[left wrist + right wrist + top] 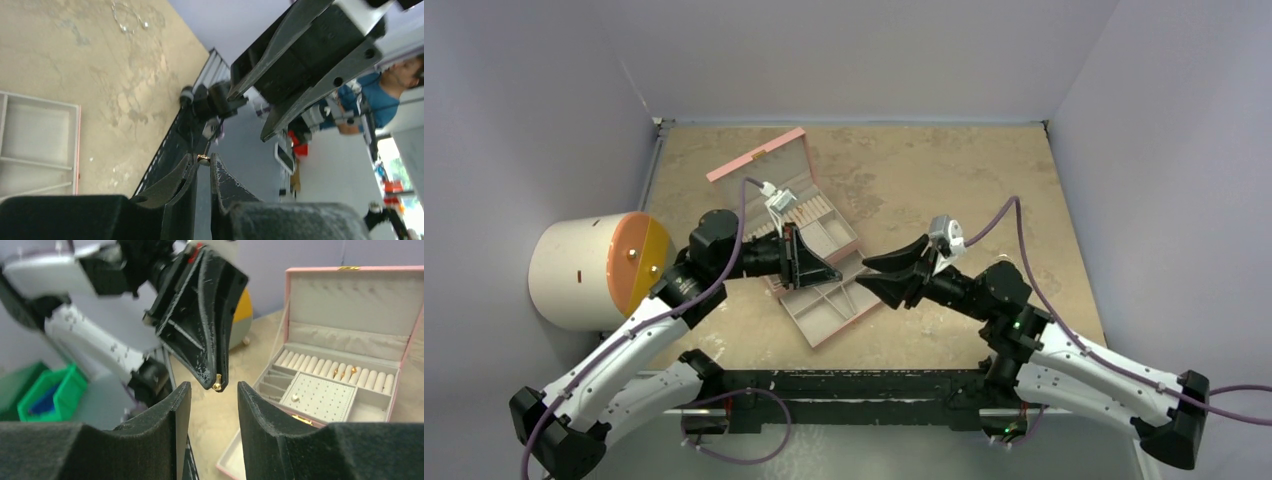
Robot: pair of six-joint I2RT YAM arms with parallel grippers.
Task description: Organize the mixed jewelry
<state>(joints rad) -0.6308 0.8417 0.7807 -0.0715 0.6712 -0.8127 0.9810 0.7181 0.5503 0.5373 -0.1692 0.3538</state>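
Top external: arms meet mid-bench [964, 180]; left hand [829, 275] is over the open pink box [759, 160], right hand [869, 275] just beside its right edge.
Left hand: pressed nearly together, pinching a tiny gold piece [203, 160] at the very fingertips, clear of the bench.
Right hand: spread, holding nothing; its tips face the left hand's tips, with the gold piece just before its gap.
Contact: hands close, apart.
Box: lid up; gold rings [345, 372] sit in the roll row; one small stud [295, 398] on the perforated panel.
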